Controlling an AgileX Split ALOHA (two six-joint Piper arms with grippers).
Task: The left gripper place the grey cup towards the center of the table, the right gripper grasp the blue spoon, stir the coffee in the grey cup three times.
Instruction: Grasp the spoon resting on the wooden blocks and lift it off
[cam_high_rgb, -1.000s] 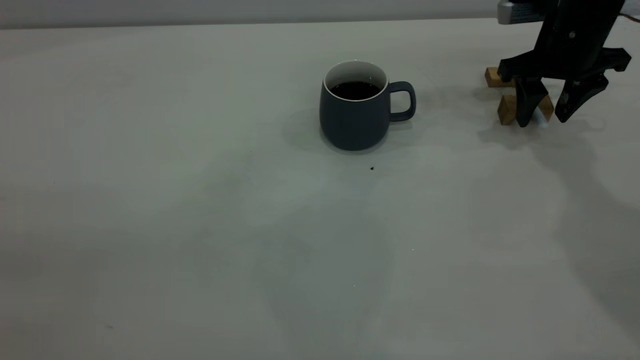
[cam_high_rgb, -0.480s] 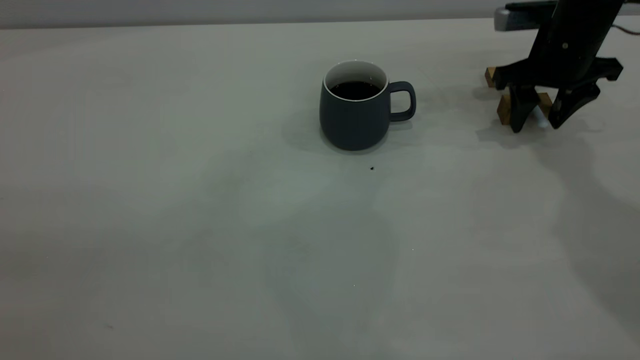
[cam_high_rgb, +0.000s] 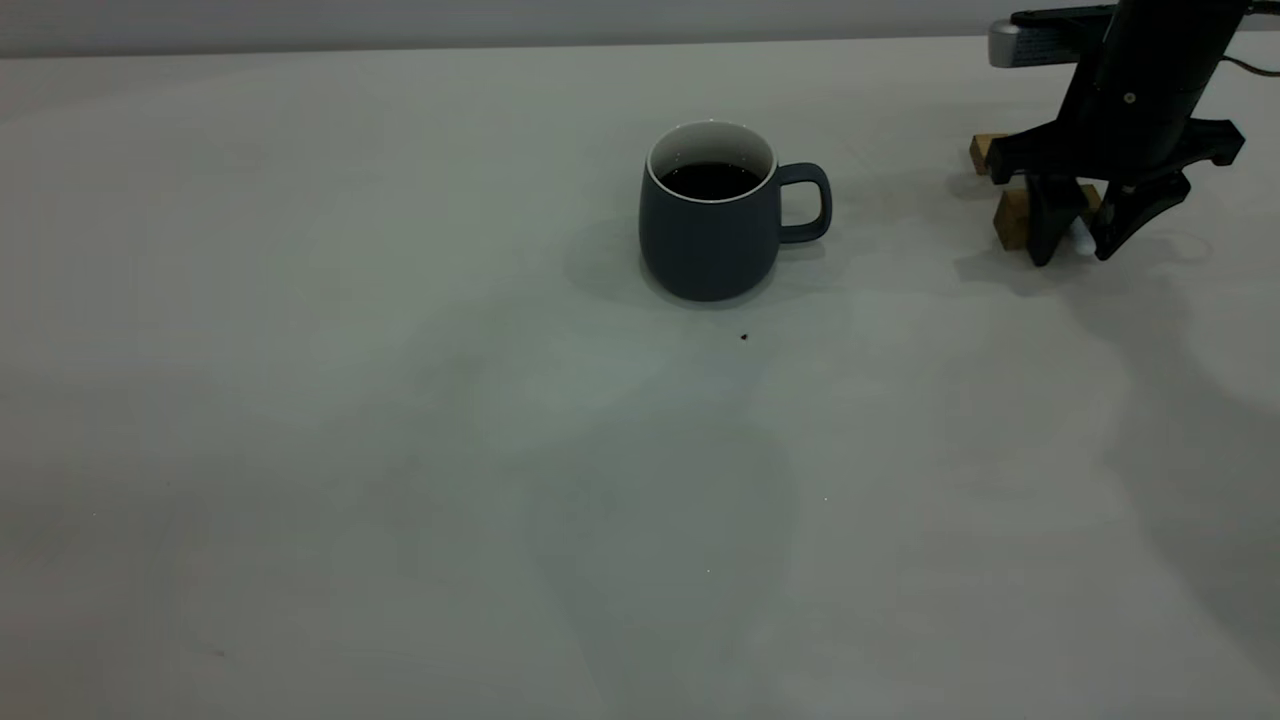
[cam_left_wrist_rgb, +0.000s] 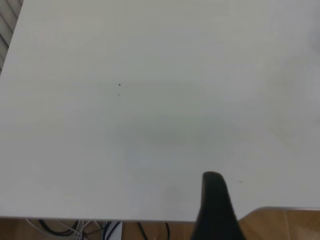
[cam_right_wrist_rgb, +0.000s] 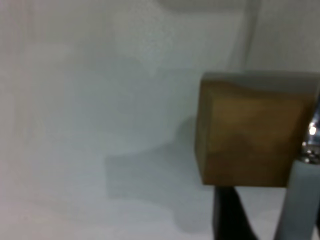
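Slate-grey item one: the grey cup (cam_high_rgb: 710, 212), upright near the middle of the table (cam_high_rgb: 400, 450), handle at its 3 o'clock, the coffee (cam_high_rgb: 710, 181) dark and level inside. You can count its placement as done, judging by where it stands.

Item two: a tiny dark speck (cam_high_rgb: 744, 337) on the tabletop, at the cup's 5 o'clock, just beside it.

Item three: two tan wooden blocks (cam_high_rgb: 1012, 218), well apart from the cup at its 3 o'clock.

Item four: the blue spoon (cam_high_rgb: 1081, 238), only a pale sliver showing between the fingers; the right wrist view shows its pale handle (cam_right_wrist_rgb: 299, 200) beside a block.

Item five: the right gripper (cam_high_rgb: 1072, 250), low over the blocks, fingers narrowly apart and straddling the spoon; you cannot confirm a firm clamp.

Left gripper: one dark finger (cam_left_wrist_rgb: 215, 210) visible at the table edge; you cannot tell its state.

Handling note: close squarely on the handle, clear the blocks, and lift straight before travelling towards the cup.
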